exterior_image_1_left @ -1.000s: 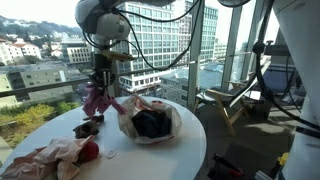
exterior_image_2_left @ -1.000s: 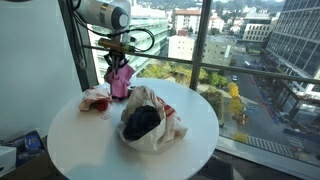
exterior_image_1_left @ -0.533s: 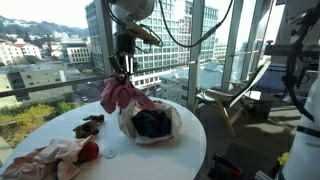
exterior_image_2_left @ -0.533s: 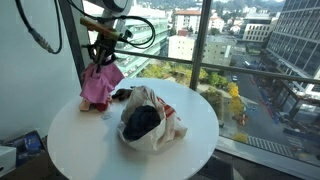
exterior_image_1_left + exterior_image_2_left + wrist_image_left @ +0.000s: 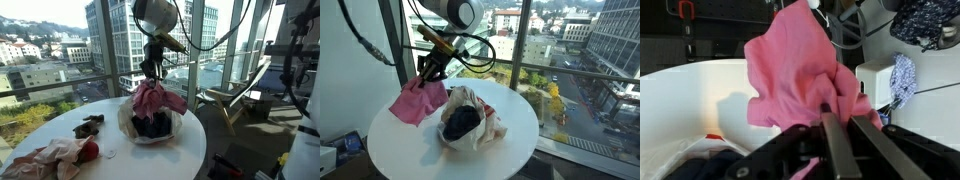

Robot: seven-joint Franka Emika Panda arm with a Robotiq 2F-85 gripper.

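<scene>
The gripper (image 5: pixel 152 74), jaws nearly closed on a bunched upper fold, holds the pink cloth (image 5: pixel 156 100), which looks light, soft and limp.

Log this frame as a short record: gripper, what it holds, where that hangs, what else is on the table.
Gripper: shut on the pink cloth
Cloth position: hanging in the air near the white bag; over or beside it, unclear
Bag contents: dark clothes
Also on round table: small dark cloth, clothes pile
</scene>
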